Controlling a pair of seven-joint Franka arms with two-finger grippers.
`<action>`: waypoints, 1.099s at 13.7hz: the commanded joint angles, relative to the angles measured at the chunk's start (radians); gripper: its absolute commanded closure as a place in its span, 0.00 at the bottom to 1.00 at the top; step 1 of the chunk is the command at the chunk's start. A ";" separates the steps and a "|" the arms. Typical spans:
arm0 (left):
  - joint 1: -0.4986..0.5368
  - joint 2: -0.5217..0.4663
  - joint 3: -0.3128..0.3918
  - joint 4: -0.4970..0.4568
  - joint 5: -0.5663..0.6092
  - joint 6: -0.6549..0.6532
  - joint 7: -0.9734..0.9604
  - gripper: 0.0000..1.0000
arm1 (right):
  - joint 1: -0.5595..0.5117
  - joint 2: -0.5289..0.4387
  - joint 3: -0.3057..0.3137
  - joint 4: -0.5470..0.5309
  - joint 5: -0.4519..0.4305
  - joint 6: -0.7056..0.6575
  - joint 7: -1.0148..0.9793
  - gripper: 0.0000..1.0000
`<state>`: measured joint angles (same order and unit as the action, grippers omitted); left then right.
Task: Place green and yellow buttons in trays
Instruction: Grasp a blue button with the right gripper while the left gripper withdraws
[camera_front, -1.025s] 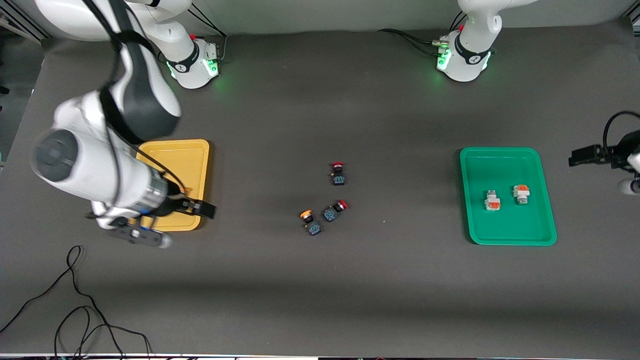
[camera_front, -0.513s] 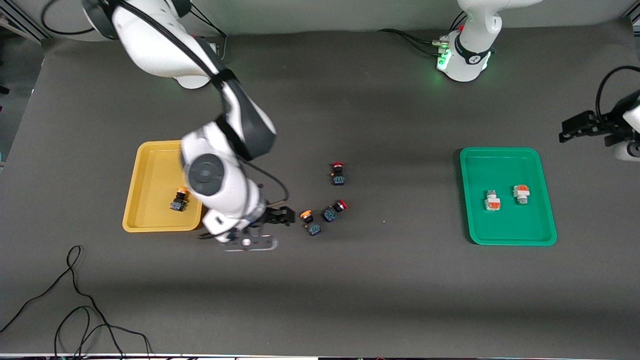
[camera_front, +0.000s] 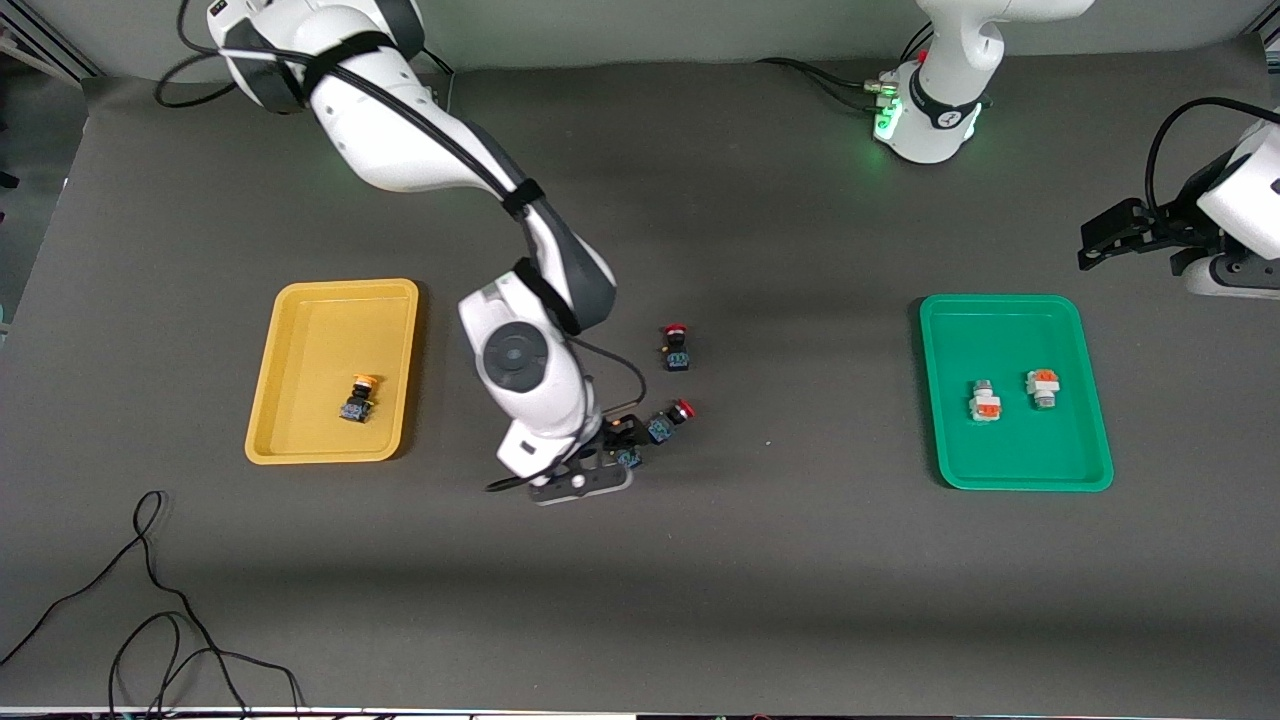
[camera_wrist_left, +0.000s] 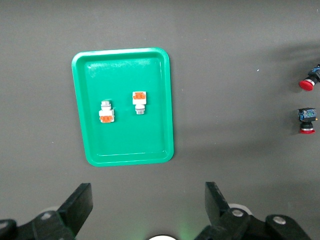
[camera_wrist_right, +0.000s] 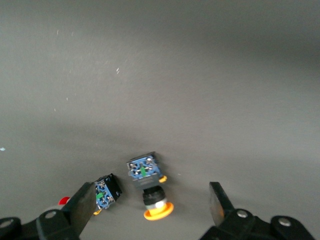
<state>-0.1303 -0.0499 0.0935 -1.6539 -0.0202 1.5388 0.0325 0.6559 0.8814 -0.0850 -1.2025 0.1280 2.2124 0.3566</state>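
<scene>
My right gripper (camera_front: 618, 434) is open and low over a yellow-capped button (camera_front: 629, 458) in the middle of the table. In the right wrist view this button (camera_wrist_right: 149, 184) lies on its side between my open fingers (camera_wrist_right: 85, 201). Another yellow-capped button (camera_front: 360, 397) lies in the yellow tray (camera_front: 320, 330). Two white buttons with orange parts (camera_front: 985, 402) (camera_front: 1042, 388) lie in the green tray (camera_front: 1000, 330); the left wrist view shows the tray (camera_wrist_left: 125, 137) and both (camera_wrist_left: 106, 112) (camera_wrist_left: 139, 101). My left gripper (camera_front: 1105, 237) is open and empty, up beside the green tray at the left arm's end.
Two red-capped switches lie by the yellow-capped one: one (camera_front: 668, 421) right beside it, touching or nearly so, and one (camera_front: 677, 348) farther from the front camera. The near one (camera_wrist_right: 106, 192) sits close to a right finger. A black cable (camera_front: 150, 600) lies near the table's front corner.
My right arm has swung from the yellow tray to the middle of the table, leaving a yellow-capped button in that tray. My left gripper has drifted toward the robots' side.
</scene>
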 joint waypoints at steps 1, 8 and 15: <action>-0.023 -0.007 0.023 -0.009 -0.006 0.013 -0.016 0.00 | 0.043 0.062 -0.012 0.012 -0.031 0.071 -0.001 0.00; 0.053 0.093 -0.062 0.114 -0.004 0.000 -0.036 0.00 | 0.050 0.082 -0.021 -0.071 -0.076 0.121 -0.002 0.00; 0.054 0.007 -0.086 -0.004 0.008 0.035 -0.048 0.00 | 0.051 0.091 -0.021 -0.072 -0.073 0.130 0.034 1.00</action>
<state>-0.0799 0.0128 0.0088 -1.5924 -0.0178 1.5569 -0.0121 0.7021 0.9757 -0.1017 -1.2701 0.0736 2.3250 0.3588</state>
